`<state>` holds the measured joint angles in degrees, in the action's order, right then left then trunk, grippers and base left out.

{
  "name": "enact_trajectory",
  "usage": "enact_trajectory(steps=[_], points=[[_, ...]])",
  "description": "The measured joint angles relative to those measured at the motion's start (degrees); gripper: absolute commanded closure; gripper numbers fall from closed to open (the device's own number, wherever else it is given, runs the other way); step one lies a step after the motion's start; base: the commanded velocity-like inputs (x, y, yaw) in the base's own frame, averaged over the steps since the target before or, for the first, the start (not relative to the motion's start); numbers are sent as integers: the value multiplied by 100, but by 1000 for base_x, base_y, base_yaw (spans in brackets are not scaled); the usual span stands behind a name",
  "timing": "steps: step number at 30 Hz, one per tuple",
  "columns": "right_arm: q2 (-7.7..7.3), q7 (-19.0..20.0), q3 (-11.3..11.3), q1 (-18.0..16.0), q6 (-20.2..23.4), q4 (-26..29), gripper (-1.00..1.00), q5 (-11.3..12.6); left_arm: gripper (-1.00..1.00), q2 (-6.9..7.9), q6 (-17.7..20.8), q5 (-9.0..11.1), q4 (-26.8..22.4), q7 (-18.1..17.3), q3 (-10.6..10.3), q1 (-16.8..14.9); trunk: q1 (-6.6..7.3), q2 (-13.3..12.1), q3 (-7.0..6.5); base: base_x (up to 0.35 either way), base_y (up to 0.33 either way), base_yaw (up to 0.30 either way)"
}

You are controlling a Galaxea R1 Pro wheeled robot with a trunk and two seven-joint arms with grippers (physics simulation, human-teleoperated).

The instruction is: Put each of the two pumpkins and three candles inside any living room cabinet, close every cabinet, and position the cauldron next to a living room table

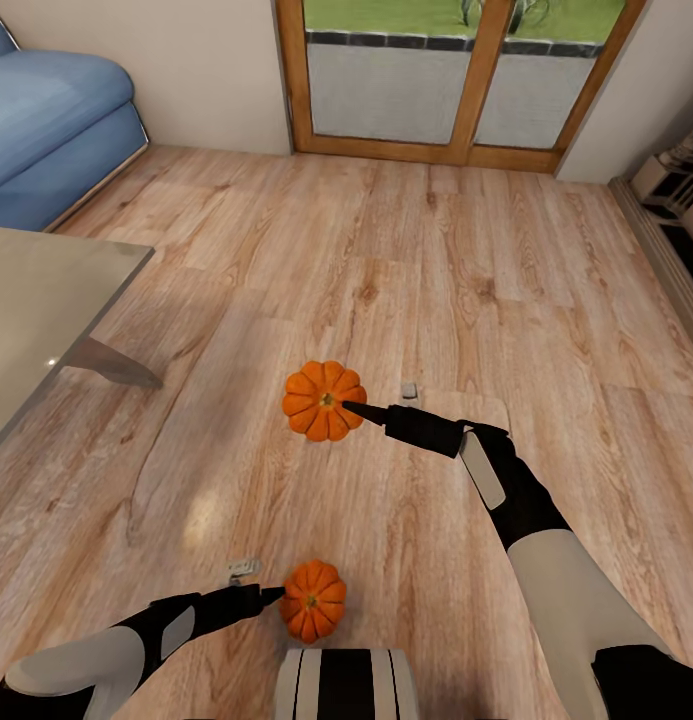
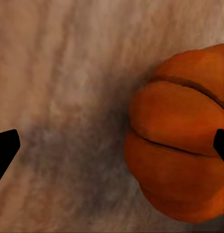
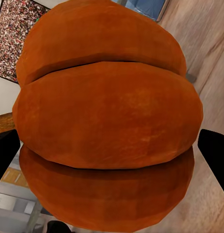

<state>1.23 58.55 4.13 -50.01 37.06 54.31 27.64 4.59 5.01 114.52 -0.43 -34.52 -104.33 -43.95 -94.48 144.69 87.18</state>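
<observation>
Big stuff first: plank floor (image 1: 406,250) all around, a blue sofa (image 1: 46,130) in the far corner and the grey glass table (image 1: 36,300) off to the robot's left, with no cabinet around, so I'd guess this is the carrying leg. The right gripper (image 1: 354,408) looks clamped on the farther pumpkin (image 1: 324,400) — its wrist camera has the fruit jammed between both fingertips, probably held out front so it clears the body. The left gripper (image 1: 276,595) touches the nearer pumpkin (image 1: 313,600) by the robot's base, but that one sits off-centre with a wide gap between the fingers, so I can't tell whether it's gripped or loose.
</observation>
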Motion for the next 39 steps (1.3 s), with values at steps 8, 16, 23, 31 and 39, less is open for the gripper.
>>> enact_trajectory(steps=[8,16,23,31,39], points=[[-8,2,0,0,-7,-1,100,-12,-100,39,0,0,36,-681,-2,0,-13,6,110,0,0,0],[-23,11,0,0,-7,-1,100,-11,-100,104,-6,0,70,-881,-15,0,-34,17,287,0,0,0],[-19,16,0,0,-7,-1,100,-11,-100,129,-127,-1,78,-1316,-20,8,-52,26,442,0,0,0],[8,25,17,0,-6,8,100,-11,-100,252,-140,-1,111,-1733,-203,-7,-73,37,620,0,0,0],[8,-11,18,0,-7,8,100,-20,-100,242,-175,-1,114,-2107,-388,-101,-93,48,797,0,0,0]])
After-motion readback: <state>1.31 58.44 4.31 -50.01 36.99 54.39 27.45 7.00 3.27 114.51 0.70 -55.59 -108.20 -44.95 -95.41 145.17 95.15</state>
